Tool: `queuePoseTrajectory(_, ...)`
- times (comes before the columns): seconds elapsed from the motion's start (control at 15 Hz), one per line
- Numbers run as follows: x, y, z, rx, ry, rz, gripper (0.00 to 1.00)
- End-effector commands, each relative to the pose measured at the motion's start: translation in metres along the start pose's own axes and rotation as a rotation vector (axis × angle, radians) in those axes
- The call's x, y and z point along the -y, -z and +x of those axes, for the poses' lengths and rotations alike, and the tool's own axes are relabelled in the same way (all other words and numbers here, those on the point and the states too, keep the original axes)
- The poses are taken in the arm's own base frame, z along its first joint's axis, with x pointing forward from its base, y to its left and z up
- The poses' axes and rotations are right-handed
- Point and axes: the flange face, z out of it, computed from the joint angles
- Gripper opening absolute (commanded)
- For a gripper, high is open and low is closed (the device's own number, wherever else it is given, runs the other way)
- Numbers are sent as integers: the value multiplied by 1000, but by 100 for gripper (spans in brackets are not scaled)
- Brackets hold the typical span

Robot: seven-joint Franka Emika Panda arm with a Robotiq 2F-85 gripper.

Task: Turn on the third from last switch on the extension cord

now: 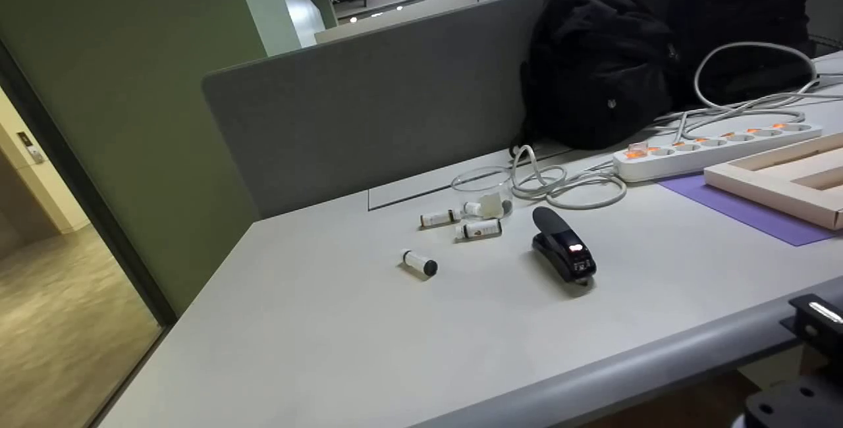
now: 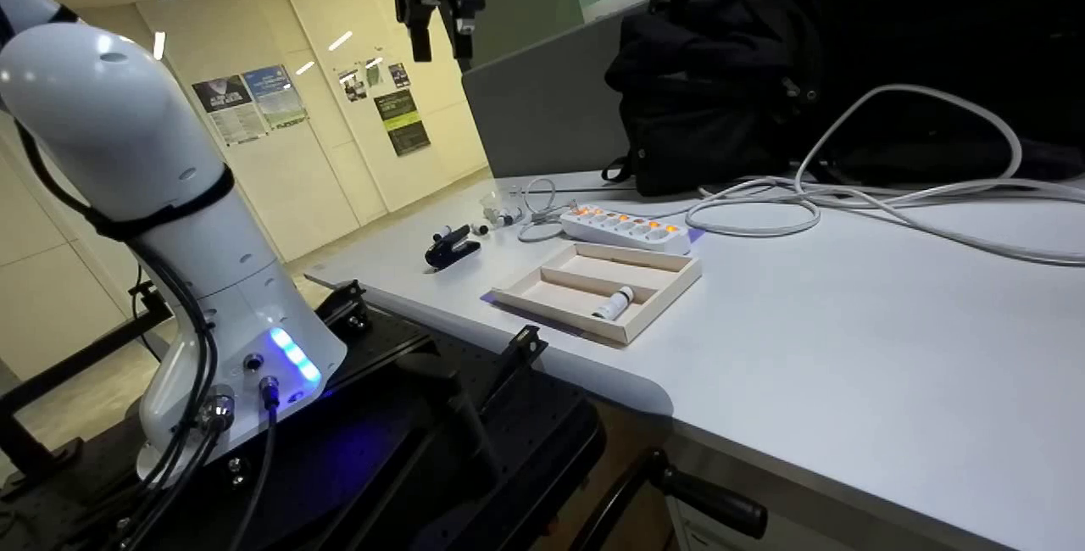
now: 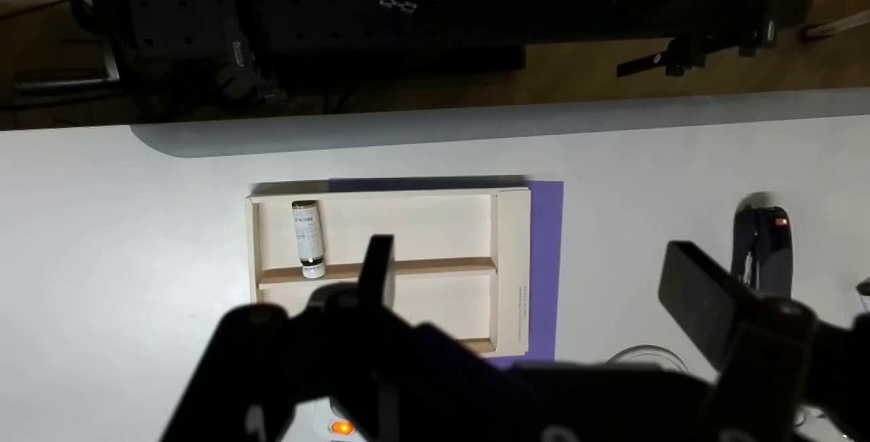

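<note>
The extension cord is a long white power strip lying on the table, with several orange switches along it. It also shows in an exterior view, where most switches glow orange; one toward the middle looks dimmer, but it is too small to be sure. In the wrist view only a small corner of the strip with one lit switch shows; my gripper hides the rest. My gripper is high above the table, apart from the strip. In the wrist view its fingers are wide apart with nothing between them.
A wooden divided tray holding a small bottle stands beside the strip, on a purple sheet. A black stapler-shaped object, small bottles, a clear cup, looping cables and black backpacks are around it.
</note>
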Motion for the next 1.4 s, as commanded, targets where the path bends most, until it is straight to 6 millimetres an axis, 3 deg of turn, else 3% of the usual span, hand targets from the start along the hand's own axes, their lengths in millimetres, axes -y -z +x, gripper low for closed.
queuePoseTrajectory(0.0,-5,-4,48,-83,-19,-39,100)
queuePoseTrajectory(0.2,-10,-19,114,-246,-19,-126,100)
queuePoseTrajectory(0.27,-11,-27,133,-297,-16,-154,75)
queuePoseTrajectory(0.33,-10,-37,154,-335,-11,-181,74)
queuePoseTrajectory(0.67,6,-103,243,-401,-18,-262,37)
queuePoseTrajectory(0.87,20,-143,275,-382,-27,-290,17)
queuePoseTrajectory(1.07,20,-174,292,-316,-64,-303,1)
queuePoseTrajectory(1.33,6,-204,299,-238,-130,-317,0)
